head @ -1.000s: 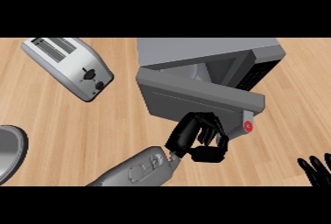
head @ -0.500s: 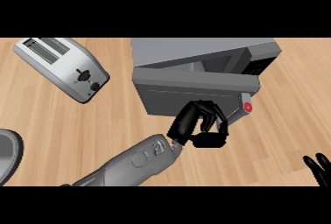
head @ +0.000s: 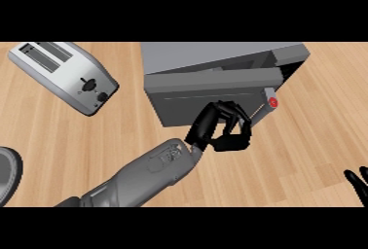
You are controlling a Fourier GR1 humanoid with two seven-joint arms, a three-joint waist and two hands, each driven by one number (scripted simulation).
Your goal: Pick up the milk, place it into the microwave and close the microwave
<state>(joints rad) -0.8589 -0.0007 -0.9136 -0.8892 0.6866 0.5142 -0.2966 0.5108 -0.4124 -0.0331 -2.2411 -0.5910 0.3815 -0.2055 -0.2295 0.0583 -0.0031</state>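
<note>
Milk: hidden, not to be made out anywhere outside the microwave [head: 215,63], nor through the gap along the top edge of that box's door. Microwave door [head: 212,95] nearly shut, hinged leftward, swung close against the body, a dark wedge-shaped gap open along most of the door's top edge, widening to the right. Left hand [head: 223,129] set against the door's lower right edge, black fingers [head: 233,112] bent and spread on the door face, curled round nothing that can be seen. Grey forearm [head: 144,175] running down-left from the microwave to the bottom edge of the view. Right hand [head: 357,182] low at the right border, well apart from the microwave, fingers straight and pointing up, only partly in view. Toaster [head: 64,75] lying left of the microwave, tilted, with a strip of bare wood between the two. Rim of a grey plate [head: 7,175] cut off by the left border, far below-left of the microwave. Bare tabletop [head: 309,141] open to the right of and below the microwave, broad stretch between the door's edge and the right hand
</note>
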